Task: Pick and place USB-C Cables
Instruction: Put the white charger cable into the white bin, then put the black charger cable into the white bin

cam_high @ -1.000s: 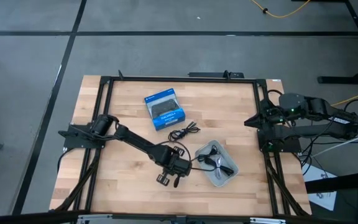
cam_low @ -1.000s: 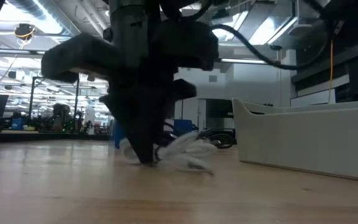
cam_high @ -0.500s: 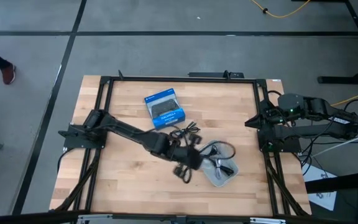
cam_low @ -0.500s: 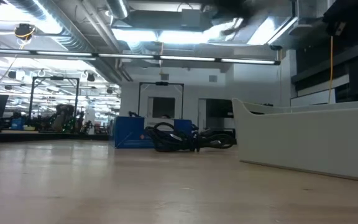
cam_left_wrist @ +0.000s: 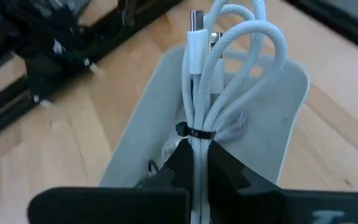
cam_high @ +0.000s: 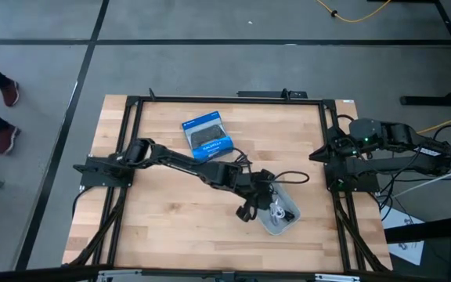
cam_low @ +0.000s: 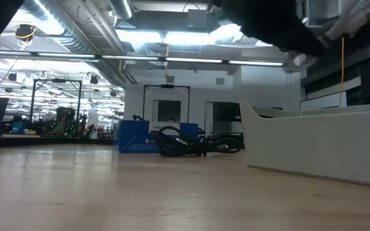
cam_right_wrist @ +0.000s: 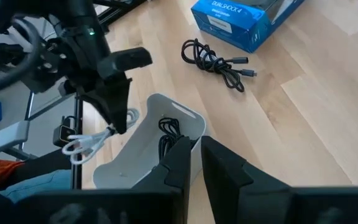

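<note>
While the right gripper (cam_right_wrist: 194, 163) stays parked by the table's right edge, its fingers nearly together with nothing between them, the left gripper (cam_high: 266, 200) reaches out over the pale grey tray (cam_high: 290, 222) near the front right corner. Its fingers are clamped on the whitish-silver USB-C cable (cam_left_wrist: 225, 81) (a looped bundle cinched by a thin black tie), which hangs in the air above the tray's open top, clear of the floor of the tray. Inside the tray lies at least one black cable (cam_right_wrist: 168, 137); how many are in there is hard to tell. Another loosely coiled black cable (cam_right_wrist: 217, 61) rests on the wood toward the middle of the table, just beside the blue box (cam_high: 207, 136), which sits nearer the back edge.
</note>
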Motion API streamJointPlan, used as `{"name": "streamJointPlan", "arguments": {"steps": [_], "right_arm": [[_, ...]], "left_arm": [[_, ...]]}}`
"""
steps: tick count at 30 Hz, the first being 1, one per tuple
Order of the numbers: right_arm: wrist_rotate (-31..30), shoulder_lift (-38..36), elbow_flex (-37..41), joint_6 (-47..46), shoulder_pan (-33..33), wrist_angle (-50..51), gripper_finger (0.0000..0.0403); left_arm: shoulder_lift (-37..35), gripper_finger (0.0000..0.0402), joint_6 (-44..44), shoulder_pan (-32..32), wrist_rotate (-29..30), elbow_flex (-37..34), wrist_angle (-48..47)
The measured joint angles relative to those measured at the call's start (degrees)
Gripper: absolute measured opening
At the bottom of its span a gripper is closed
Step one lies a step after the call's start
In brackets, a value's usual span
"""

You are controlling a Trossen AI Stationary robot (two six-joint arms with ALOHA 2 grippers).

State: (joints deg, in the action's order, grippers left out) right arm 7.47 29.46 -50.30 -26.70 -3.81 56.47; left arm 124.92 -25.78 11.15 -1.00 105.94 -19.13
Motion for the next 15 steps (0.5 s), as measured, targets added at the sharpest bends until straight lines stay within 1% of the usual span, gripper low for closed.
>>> {"name": "streamJointPlan", "arguments": {"steps": [2,3,7,9,13,15], "right_arm": [[0.0,0.0,0.0,0.0,0.0,0.2,0.0045],[0.0,0.0,0.0,0.0,0.0,0.3,0.0045],[0.1,0.0,0.0,0.0,0.0,0.5,0.0045],[0.1,0.0,0.0,-0.1,0.0,0.9,0.0045],[0.1,0.0,0.0,-0.2,0.0,1.4,0.0045],[0.1,0.0,0.0,-0.2,0.0,1.6,0.0045]], "left_arm": [[0.7,0.0015,0.2,0.1,0.9,0.1,1.3],[0.9,0.0023,1.0,0.1,1.7,-0.1,1.0],[1.5,0.0074,1.6,-0.1,3.0,0.1,2.3],[1.9,0.0092,2.1,-0.3,3.1,0.0,1.4],[2.4,0.0108,2.9,-0.7,3.4,0.0,1.7],[2.3,0.0110,3.0,-0.7,5.1,0.0,1.8]]}}
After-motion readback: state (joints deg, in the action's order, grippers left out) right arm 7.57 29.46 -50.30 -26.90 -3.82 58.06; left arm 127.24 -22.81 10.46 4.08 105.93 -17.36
